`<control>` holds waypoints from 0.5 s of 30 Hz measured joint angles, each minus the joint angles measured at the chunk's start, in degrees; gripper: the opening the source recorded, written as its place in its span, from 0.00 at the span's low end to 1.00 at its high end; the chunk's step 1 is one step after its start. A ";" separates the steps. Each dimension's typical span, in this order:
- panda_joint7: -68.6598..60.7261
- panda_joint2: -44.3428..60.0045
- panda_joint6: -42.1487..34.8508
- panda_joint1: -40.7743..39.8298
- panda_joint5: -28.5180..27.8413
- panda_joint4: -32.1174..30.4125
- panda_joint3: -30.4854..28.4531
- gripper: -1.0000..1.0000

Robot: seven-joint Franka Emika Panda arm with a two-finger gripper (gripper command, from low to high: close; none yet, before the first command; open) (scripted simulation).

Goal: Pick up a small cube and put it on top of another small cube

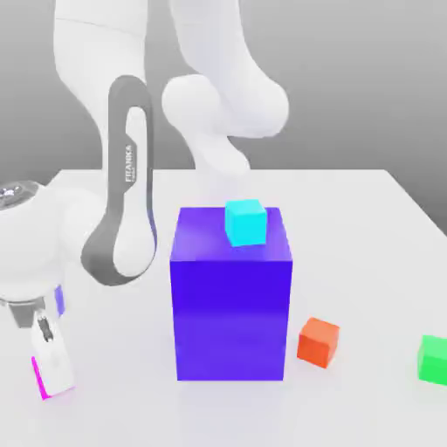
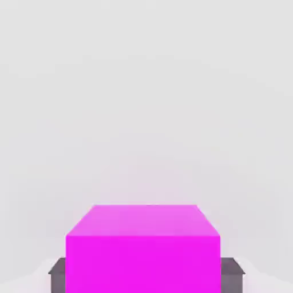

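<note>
Magenta cube [image 2: 143, 249] sits clamped between end effector [image 1: 48, 371] fingers [image 2: 57, 273], low at the exterior view's near left of the table [image 1: 367, 218].

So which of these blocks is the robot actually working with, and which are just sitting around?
In the job:
- magenta cube, between the gripper fingers
- another small cube as its base; which one, I can't tell

Candidates or bystanders:
- cyan cube atop the big blue block
- orange cube
- green cube
</note>
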 joint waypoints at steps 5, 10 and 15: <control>2.00 -4.88 -3.78 1.55 -2.63 -1.10 -2.14 0.00; 1.84 -10.68 -8.99 7.28 -7.42 -1.65 0.52 0.00; -2.04 -11.91 -10.91 14.93 -10.75 -1.03 8.25 0.00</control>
